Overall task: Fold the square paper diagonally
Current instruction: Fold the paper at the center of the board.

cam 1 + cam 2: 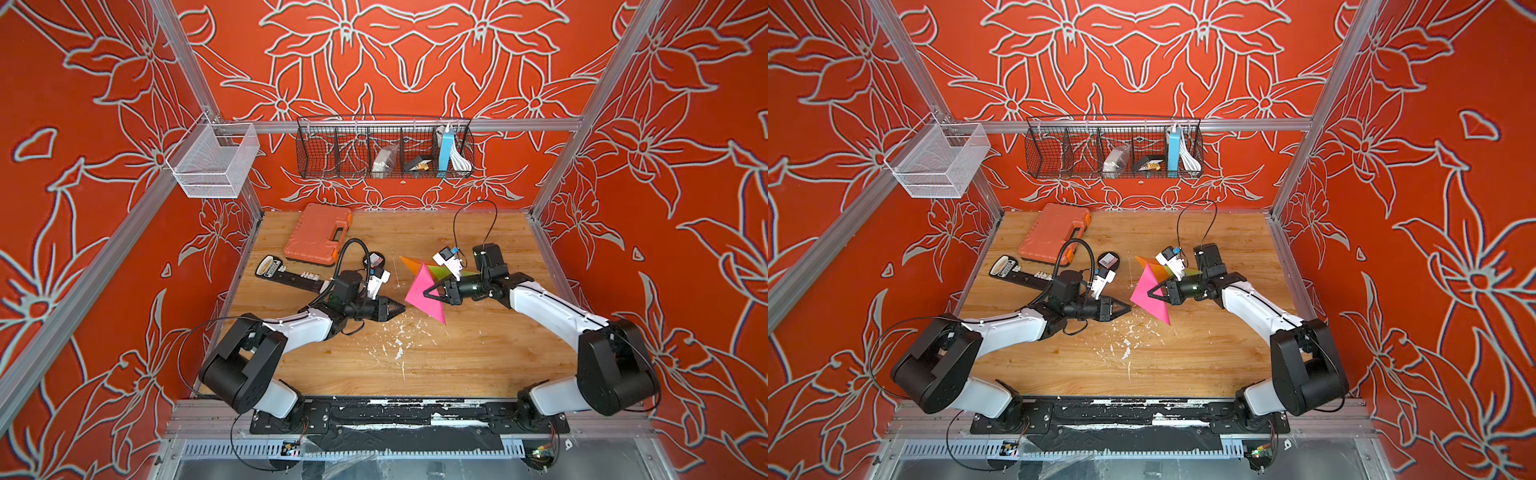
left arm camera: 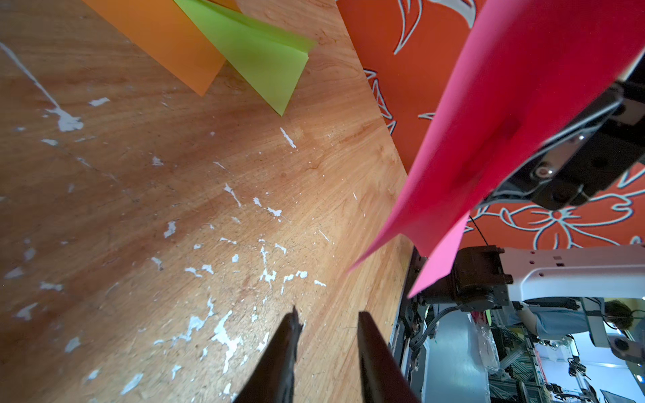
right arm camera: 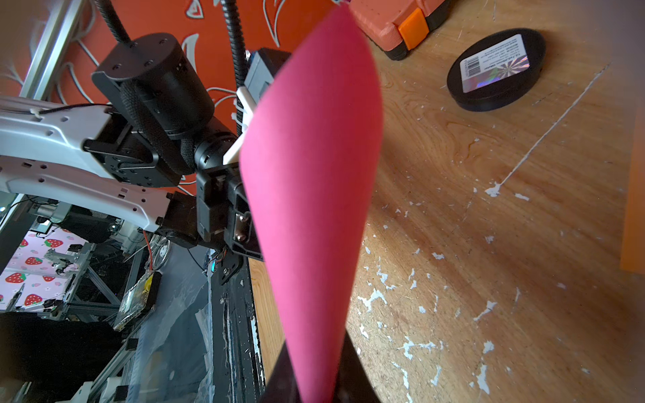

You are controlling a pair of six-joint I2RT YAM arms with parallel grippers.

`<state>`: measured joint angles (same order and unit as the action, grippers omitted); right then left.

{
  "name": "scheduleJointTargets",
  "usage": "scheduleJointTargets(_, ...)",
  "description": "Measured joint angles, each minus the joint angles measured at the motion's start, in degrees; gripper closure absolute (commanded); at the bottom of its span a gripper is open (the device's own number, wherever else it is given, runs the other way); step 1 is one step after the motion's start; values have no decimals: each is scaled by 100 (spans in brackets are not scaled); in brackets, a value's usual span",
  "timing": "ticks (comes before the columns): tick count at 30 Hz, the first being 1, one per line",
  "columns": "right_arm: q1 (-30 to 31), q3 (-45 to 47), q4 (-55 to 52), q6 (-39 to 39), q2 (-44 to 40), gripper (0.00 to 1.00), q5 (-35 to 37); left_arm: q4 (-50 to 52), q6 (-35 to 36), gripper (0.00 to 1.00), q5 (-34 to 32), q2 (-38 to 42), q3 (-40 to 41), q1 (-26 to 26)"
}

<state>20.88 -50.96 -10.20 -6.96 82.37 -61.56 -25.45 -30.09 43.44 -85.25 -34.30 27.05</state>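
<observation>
Left gripper [image 1: 401, 308] ajar, low; right gripper [image 1: 426, 292] closed, aloft.

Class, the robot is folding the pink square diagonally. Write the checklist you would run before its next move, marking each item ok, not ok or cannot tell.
1. Right end effector shut on the pink paper: ok.
2. Left end effector open and empty: ok.
3. Pink paper flat on the table: not ok; held up and curved.
4. Opposite corners matched: cannot tell.
5. Orange paper and green paper apart from the pink paper: ok.
</observation>
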Motion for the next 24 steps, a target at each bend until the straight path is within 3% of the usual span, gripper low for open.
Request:
scheduleJointTargets(13,0,87,116,-44,0,85,-179,-439,-192,67,306,-302,-125,0)
scheduleJointTargets(24,0,98,127,-118,2,85,-262,-787,-291,83,428,-302,-125,0)
